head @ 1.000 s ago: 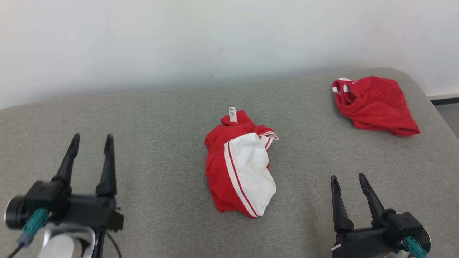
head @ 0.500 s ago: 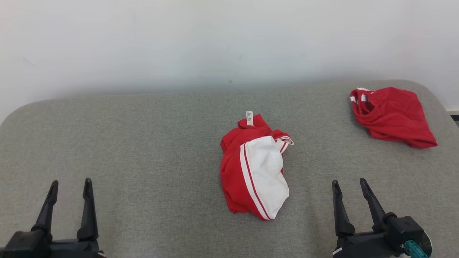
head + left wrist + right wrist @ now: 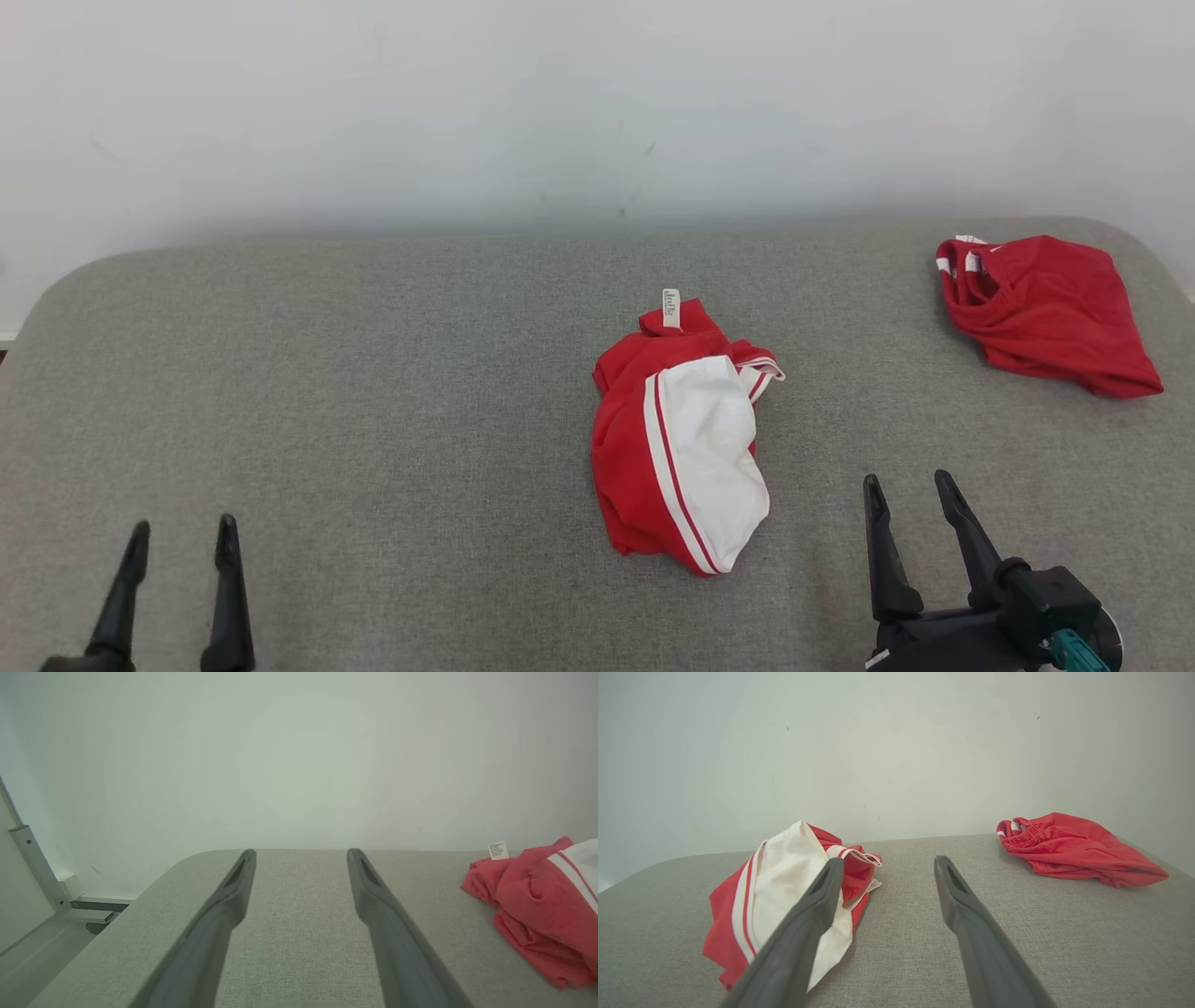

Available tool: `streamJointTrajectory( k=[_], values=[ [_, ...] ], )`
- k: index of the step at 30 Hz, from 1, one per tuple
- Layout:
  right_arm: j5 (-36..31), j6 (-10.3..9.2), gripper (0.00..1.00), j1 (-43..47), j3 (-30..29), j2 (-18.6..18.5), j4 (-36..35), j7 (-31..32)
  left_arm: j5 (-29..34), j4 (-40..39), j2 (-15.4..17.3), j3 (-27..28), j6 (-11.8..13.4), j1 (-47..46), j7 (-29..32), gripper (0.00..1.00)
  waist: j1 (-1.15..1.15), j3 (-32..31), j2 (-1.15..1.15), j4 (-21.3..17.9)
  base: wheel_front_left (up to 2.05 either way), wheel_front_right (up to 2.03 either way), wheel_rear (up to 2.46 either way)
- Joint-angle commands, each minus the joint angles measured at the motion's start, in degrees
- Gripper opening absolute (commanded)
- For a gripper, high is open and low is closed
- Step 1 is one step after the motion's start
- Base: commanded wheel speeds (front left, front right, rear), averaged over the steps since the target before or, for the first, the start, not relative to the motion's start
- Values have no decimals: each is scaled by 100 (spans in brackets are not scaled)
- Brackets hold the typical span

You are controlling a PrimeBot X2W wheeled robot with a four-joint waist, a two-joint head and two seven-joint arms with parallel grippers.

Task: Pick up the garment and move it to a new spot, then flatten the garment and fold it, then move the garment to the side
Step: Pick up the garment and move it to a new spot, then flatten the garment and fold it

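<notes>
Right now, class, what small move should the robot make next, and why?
Probably reach the right gripper toward the red and white garment: it lies crumpled and untouched, and that gripper, open and empty, is nearer to it than the left gripper.

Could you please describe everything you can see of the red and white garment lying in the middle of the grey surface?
The red and white garment is a crumpled heap of thin, soft-looking cloth: red body, a large white panel edged with red and white stripes, a small white label sticking up at its far end. It lies bunched near the middle of the grey padded surface, touching only that.
</notes>
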Motion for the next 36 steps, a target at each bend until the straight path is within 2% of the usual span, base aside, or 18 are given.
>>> streamJointTrajectory(
  k=[1, 5, 17, 36],
  values=[
    [-12, -15, 100, 2, 24, 9, 24, 1, 163, 111, -33, 23, -52, 116, -18, 100, 0, -19, 0, -6, 0, 0, 0],
    [-13, -15, 100, 27, 42, 9, 61, 1, 380, 335, -88, -35, -187, 178, -19, 100, 0, -50, 0, -13, 0, 0, 0],
    [-27, -15, 100, 84, 43, 9, 121, 1, 545, 473, -199, -19, -291, 39, -19, 100, 0, -157, 0, -31, 0, 0, 0],
    [-1, -15, 100, 151, -1, 10, 192, 1, 433, 468, -217, 293, -212, 231, -19, 100, 0, -224, 0, -60, 0, 0, 0]
  ],
)
